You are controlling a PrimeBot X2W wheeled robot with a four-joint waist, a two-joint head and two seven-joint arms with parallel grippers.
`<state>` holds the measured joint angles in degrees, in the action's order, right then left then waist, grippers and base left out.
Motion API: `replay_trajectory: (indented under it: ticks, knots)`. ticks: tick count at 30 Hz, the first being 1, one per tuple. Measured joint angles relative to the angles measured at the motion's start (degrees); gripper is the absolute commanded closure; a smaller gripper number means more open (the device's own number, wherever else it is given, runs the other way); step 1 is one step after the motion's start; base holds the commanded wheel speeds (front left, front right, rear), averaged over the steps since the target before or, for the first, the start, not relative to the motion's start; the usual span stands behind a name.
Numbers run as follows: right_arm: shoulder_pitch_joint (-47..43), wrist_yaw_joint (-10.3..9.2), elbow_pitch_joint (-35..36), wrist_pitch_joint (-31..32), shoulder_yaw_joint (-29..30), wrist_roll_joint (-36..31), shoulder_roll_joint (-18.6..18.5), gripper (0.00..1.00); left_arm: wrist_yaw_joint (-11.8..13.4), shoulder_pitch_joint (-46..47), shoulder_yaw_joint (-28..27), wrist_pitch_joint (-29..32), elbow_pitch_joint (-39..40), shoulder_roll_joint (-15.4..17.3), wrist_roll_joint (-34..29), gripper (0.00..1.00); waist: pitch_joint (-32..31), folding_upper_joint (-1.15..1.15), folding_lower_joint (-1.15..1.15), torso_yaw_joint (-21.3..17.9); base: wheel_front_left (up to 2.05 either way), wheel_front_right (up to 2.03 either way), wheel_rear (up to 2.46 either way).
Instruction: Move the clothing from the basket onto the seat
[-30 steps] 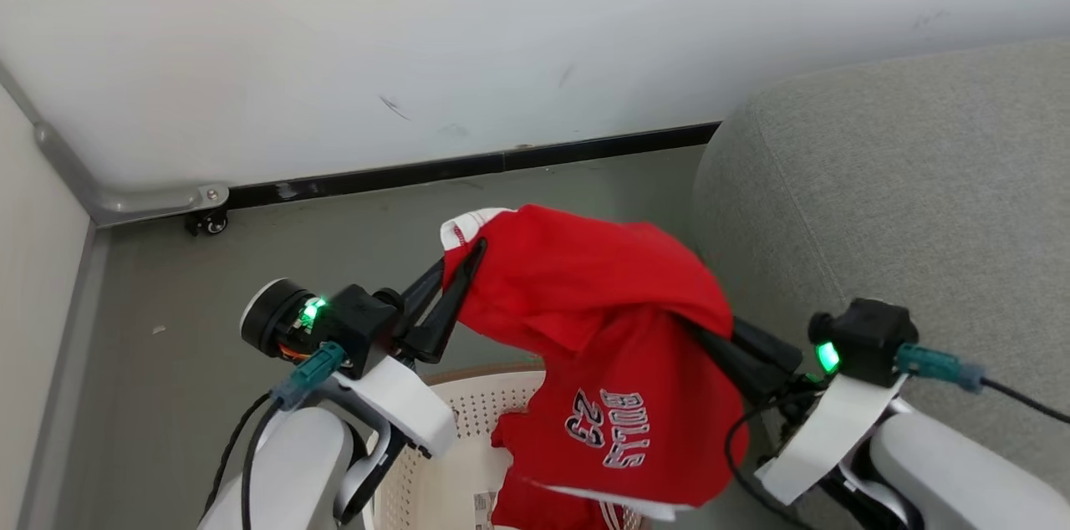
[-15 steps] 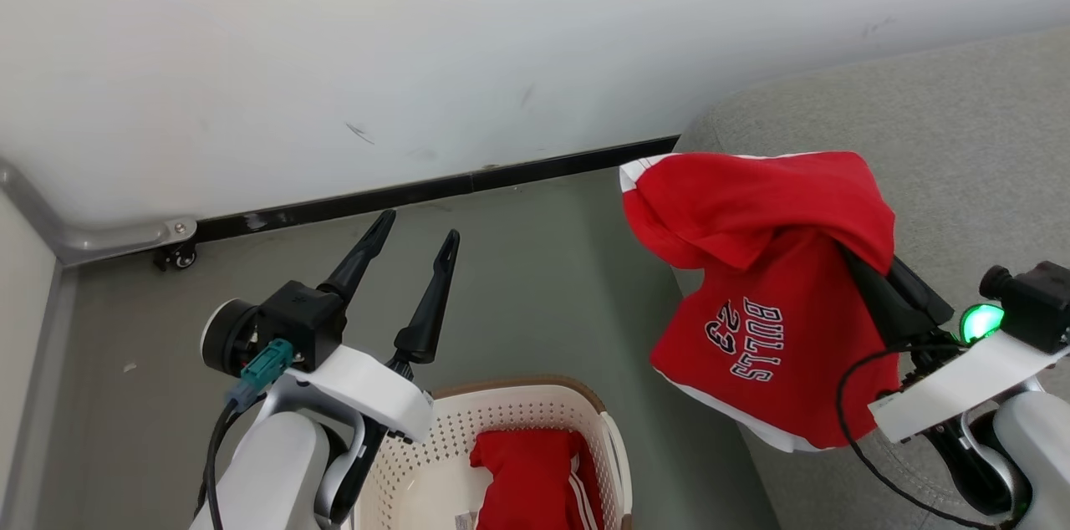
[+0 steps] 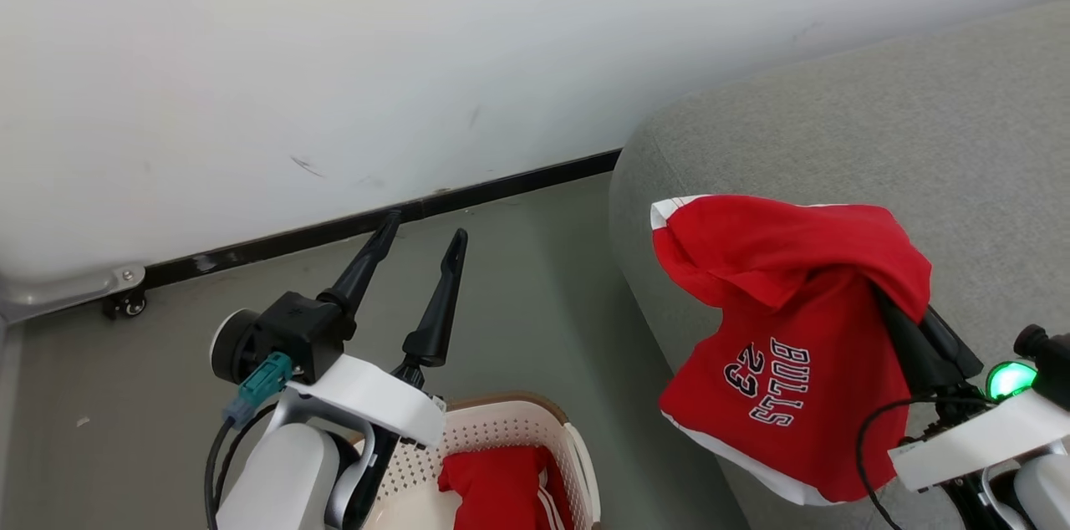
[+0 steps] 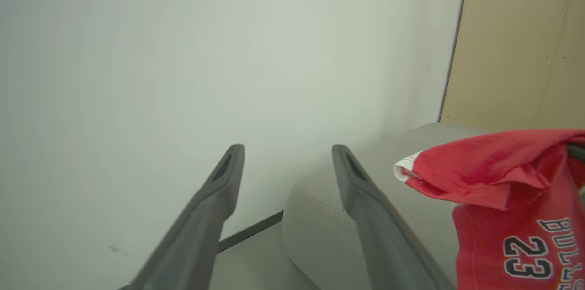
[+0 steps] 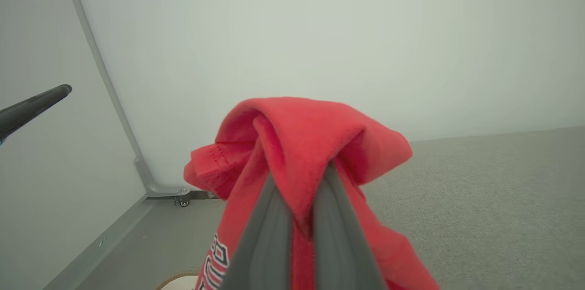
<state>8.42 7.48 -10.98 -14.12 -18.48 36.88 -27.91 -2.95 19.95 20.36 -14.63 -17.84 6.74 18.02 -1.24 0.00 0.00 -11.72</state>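
A red jersey (image 3: 786, 329) with white lettering, part of the clothing, hangs from my right gripper (image 5: 299, 189). The gripper is shut on a fold of it, and fabric drapes over the fingertips. The jersey hangs over the rounded end of the seat, a grey sofa (image 3: 878, 137). My left gripper (image 3: 425, 226) stands open and empty above the floor, left of the sofa. Below it is the cream basket (image 3: 577, 446), holding a second red garment (image 3: 501, 488) with white stripes. The left wrist view shows the jersey (image 4: 493, 175) to the right of the left gripper (image 4: 288, 150).
A white wall with a black baseboard (image 3: 376, 221) runs behind the grey floor (image 3: 535, 304). A metal rail with a small caster (image 3: 125, 304) sits in the far left corner. A tan panel (image 4: 516, 43) stands behind the sofa.
My left gripper has let go of the jersey and opened. The jersey now hangs from the right gripper alone, carried right over the sofa's end. The head camera has swung right.
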Motion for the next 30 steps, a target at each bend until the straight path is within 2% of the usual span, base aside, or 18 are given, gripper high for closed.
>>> replay_trajectory:
  ticks: [9,18,24,30]
  knots:
    - [-4.69,0.01,3.64,-0.01,3.57,-2.12,2.78,1.0,0.51,-2.27,-1.31,0.0,2.37,-0.2,-0.19,0.0,-0.66,0.0,0.0,-3.52,0.0,0.0,0.0]
    - [-6.23,0.01,5.56,0.02,3.89,-3.21,4.19,1.0,1.46,-4.02,-2.85,0.0,5.26,-0.12,-1.49,0.0,-0.82,0.0,0.0,-6.34,0.0,0.0,0.0]
    - [-5.41,0.01,5.44,1.0,4.87,-3.05,4.34,1.0,2.52,-4.48,-4.12,-0.01,7.77,0.18,-2.65,0.0,-0.06,0.0,0.0,-6.96,0.0,0.0,0.0]
    - [2.13,0.0,4.72,2.72,5.97,-3.13,4.15,1.0,3.56,-5.65,-5.58,-0.01,10.35,0.91,-3.72,0.0,1.37,0.0,0.0,-6.71,0.0,0.0,0.0]
